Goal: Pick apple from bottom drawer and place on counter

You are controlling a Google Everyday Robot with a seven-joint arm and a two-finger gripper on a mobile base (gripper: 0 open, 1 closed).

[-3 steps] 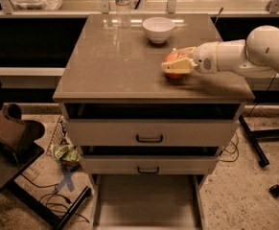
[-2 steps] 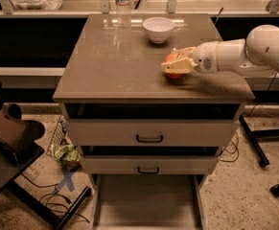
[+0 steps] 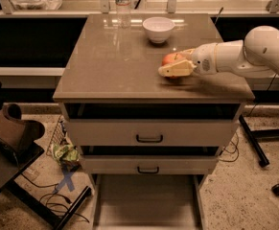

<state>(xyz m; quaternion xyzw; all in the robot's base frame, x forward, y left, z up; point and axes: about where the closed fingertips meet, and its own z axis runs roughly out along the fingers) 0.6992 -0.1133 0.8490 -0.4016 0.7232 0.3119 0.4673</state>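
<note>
Just right of the table's middle, toward its front, the claw (image 3: 171, 64) covers the lower front of the apple (image 3: 170, 57), so whether the fruit touches the table cannot be told. The arm (image 3: 254, 51) runs out past the picture's right side. At the table's back edge the bottle (image 3: 123, 1) is cut off above, and the bottom drawer (image 3: 146, 200) is cut off below.
</note>
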